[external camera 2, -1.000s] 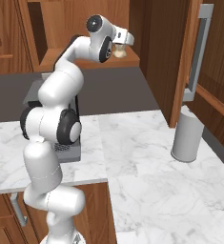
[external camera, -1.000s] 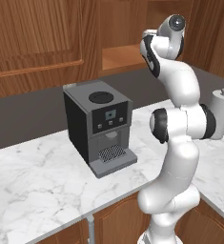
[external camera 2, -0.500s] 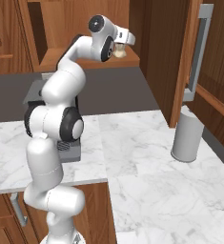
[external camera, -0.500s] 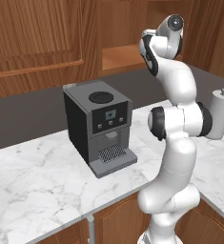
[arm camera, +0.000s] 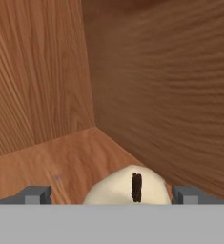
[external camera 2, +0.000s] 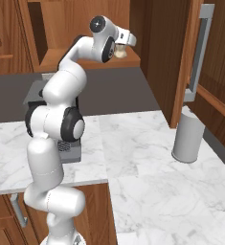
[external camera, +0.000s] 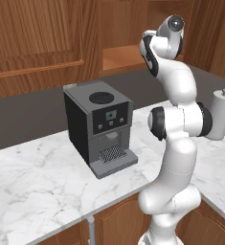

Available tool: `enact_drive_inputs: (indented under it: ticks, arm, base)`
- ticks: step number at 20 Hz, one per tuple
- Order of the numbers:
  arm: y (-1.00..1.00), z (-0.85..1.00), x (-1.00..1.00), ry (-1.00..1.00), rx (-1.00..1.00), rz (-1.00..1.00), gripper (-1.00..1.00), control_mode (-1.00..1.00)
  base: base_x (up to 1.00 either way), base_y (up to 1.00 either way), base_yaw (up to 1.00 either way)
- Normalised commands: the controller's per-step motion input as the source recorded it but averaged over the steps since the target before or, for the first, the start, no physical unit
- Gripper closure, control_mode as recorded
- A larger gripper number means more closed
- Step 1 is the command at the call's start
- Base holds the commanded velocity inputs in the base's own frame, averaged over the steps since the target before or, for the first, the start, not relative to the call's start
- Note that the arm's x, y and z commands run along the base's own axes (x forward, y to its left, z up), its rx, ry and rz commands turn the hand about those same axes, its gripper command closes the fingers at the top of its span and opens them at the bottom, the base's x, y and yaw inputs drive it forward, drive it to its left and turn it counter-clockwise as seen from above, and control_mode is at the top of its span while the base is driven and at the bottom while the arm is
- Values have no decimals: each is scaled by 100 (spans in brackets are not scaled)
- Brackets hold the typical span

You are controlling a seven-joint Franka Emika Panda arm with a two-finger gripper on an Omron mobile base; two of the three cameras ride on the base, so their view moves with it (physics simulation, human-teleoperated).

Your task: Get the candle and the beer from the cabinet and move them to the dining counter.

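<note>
Open fingers (arm camera: 37, 195) astride candle (arm camera: 125, 187)

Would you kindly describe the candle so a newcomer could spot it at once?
Look into the open reddish-brown wooden wall cabinet above the black coffee machine. On its plain shelf near the back corner sits a small cream dome-shaped candle with a short dark wick, between the open dark fingers.

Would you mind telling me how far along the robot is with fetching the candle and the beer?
Nothing looks delivered yet. In hand: the open gripper is inside the cabinet, one fingertip on each side of the candle, which sits on the wooden shelf, not yet gripped. Left: close on the candle, carry it to the dining counter, then do the same for the beer.
</note>
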Motion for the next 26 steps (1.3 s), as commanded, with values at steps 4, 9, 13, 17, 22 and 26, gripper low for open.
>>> enact_drive_inputs:
  ticks: [4, 9, 13, 17, 22, 26]
  arm:
    - [0, -8, 0, 0, 0, 0, -100, -100]
    - [0, 0, 0, 0, 0, 0, -100, -100]
    - [0, 0, 0, 0, 0, 0, -100, -100]
    - [0, 0, 0, 0, 0, 0, -100, -100]
    - [0, 0, 0, 0, 0, 0, 100, -100]
    - [0, 0, 0, 0, 0, 0, 100, -100]
  base:
    - [0, 0, 0]
    - [0, 0, 0]
    - [0, 0, 0]
    - [0, 0, 0]
    - [0, 0, 0]
    - [0, 0, 0]
